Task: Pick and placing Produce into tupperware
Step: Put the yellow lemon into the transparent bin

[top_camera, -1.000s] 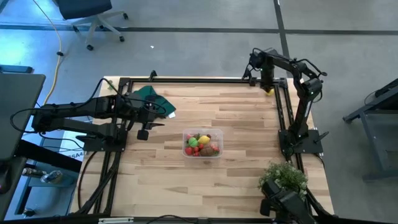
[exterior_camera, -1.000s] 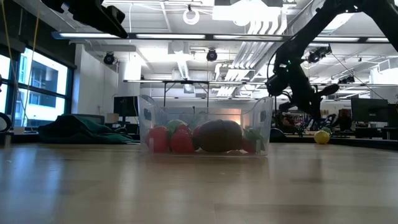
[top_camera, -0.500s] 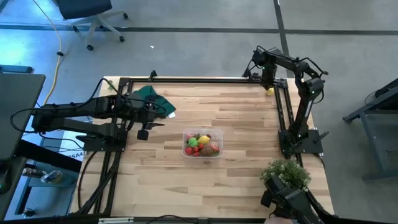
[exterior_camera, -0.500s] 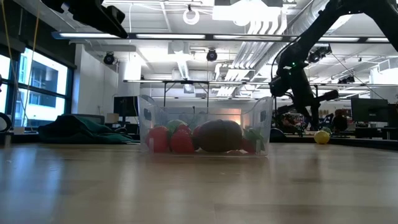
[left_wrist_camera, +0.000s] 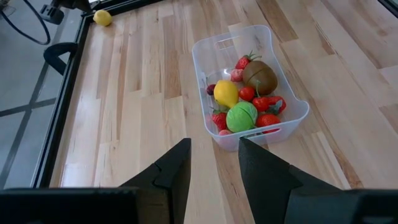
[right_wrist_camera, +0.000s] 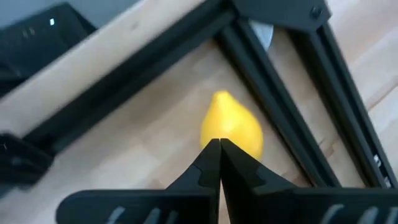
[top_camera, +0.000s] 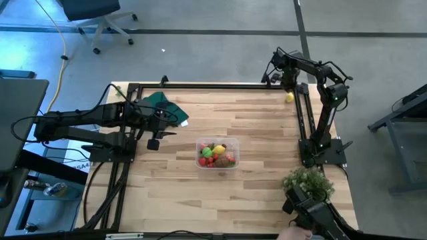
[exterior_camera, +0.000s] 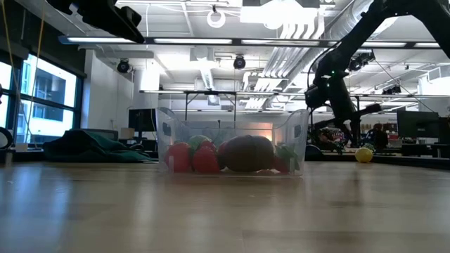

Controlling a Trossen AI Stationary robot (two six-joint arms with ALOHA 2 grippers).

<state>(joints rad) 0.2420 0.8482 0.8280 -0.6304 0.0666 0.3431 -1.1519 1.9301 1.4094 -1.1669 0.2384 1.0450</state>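
Observation:
The clear tupperware (top_camera: 233, 143) stands mid-table with several produce pieces (left_wrist_camera: 241, 116) lying in it: red, yellow, green and brown. One yellow lemon-like piece (top_camera: 289, 98) rests on the wood in the far right corner, beside the black frame. My right gripper (right_wrist_camera: 219, 144) is shut and points down just above this lemon (right_wrist_camera: 231, 127); the low view shows its fingers (exterior_camera: 347, 130) higher than the lemon (exterior_camera: 363, 154). My left gripper (left_wrist_camera: 214, 146) waits open left of the tub, holding nothing.
Black frame rails (top_camera: 304, 120) run along the table's edges and meet at the corner by the lemon. A dark green cloth (top_camera: 163, 107) lies at the far left. A leafy plant (top_camera: 307, 185) stands at the near right.
My right gripper has shifted a little toward the table's far edge and rolled about its own line, staying shut. The lemon, partly covered by it before in the high view, now shows whole and has stayed in place.

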